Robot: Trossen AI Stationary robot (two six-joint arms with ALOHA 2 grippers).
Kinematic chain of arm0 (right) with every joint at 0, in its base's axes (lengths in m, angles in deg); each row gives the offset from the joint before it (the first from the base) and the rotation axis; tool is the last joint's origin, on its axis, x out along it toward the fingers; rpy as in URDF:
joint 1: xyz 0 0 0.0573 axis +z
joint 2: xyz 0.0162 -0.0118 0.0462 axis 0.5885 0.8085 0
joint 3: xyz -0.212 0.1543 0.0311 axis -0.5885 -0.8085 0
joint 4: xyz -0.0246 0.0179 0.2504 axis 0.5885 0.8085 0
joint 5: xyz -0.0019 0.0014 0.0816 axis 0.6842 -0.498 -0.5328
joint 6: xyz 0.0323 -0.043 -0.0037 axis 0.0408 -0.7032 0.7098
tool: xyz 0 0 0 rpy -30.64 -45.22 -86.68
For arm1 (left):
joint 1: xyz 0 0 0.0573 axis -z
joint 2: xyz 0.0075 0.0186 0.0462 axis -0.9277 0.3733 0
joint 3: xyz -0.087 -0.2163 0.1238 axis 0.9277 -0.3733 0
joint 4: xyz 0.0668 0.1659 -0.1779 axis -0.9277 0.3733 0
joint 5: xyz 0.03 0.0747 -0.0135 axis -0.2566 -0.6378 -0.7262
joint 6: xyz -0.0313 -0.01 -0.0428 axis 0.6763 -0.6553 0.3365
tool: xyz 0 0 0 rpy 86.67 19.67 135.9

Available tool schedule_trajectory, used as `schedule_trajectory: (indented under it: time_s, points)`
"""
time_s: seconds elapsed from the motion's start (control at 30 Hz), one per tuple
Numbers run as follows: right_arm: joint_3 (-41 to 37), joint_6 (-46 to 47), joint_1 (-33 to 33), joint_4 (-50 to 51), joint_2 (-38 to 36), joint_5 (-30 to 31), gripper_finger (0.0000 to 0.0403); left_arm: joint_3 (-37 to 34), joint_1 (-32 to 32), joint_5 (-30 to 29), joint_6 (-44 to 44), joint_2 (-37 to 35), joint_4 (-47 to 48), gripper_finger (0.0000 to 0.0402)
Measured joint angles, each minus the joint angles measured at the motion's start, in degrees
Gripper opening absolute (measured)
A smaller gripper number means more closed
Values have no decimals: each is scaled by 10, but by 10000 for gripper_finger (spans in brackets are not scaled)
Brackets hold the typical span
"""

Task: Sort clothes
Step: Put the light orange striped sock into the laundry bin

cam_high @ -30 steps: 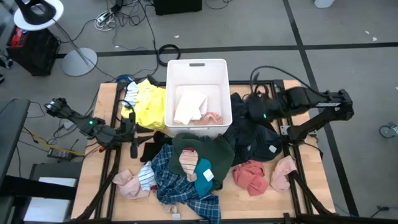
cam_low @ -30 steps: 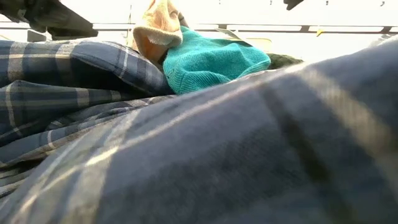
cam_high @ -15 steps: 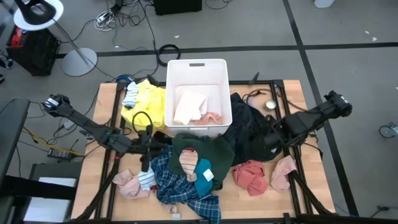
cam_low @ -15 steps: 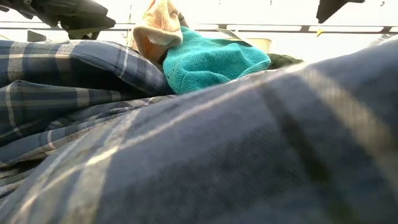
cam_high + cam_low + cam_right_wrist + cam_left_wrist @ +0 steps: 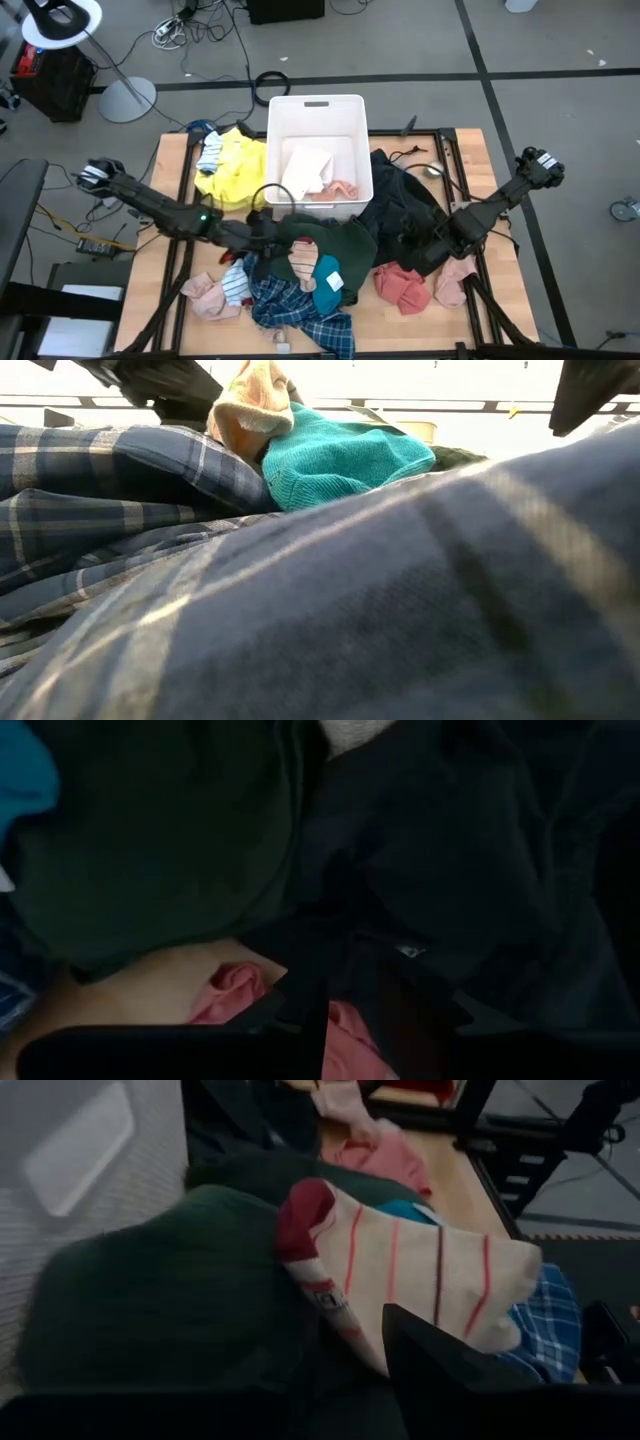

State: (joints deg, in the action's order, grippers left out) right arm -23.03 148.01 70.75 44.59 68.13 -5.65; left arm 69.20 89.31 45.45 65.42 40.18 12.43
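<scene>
A pile of clothes covers the table's middle: a dark green garment point(image 5: 335, 240), a cream sock with red stripes point(image 5: 400, 1270) and a teal sock point(image 5: 328, 278) on top of it, and a blue plaid shirt point(image 5: 290, 310) below. My left gripper point(image 5: 268, 228) is open, low over the green garment's left edge, close to the striped sock. My right gripper point(image 5: 415, 255) is open, low over the near edge of a black garment point(image 5: 405, 205), beside a pink-red piece point(image 5: 403, 283). Whether either gripper touches cloth does not show.
A white basket point(image 5: 318, 103) at the table's far middle holds white and pink pieces. A yellow garment point(image 5: 235, 175) lies to its left. Pink pieces lie at the near left point(image 5: 205, 297) and near right point(image 5: 455, 275). The plaid shirt point(image 5: 300, 610) fills the low view.
My left gripper has swung from the table's left side toward the right, onto the pile by the green garment. My right gripper has come from the far right toward the near edge and down to the black garment's near edge. The clothes have not moved.
</scene>
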Motion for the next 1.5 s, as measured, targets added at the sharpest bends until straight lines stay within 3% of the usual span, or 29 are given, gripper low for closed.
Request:
schedule_trajectory:
  time_s: [0.23,0.47,0.57,0.8,0.97,1.23,1.5]
  points:
    - [-1,-1,14,-13,0,20,87,33,-37,13,4,55,0,114]
    - [-1,0,16,-14,0,45,87,67,-50,22,-47,58,3,12]
    - [-1,2,16,-17,0,46,86,104,-51,32,-77,56,10,9]
    - [-1,0,16,-43,0,47,84,236,-51,44,-139,37,122,2]
    - [-1,-1,17,-48,11,52,83,341,-62,-20,-211,29,216,1]
    - [-1,-2,17,-56,68,55,82,470,-133,-37,-272,29,325,1]
    - [-1,-2,17,-81,124,56,82,487,-250,-41,-270,30,402,2]
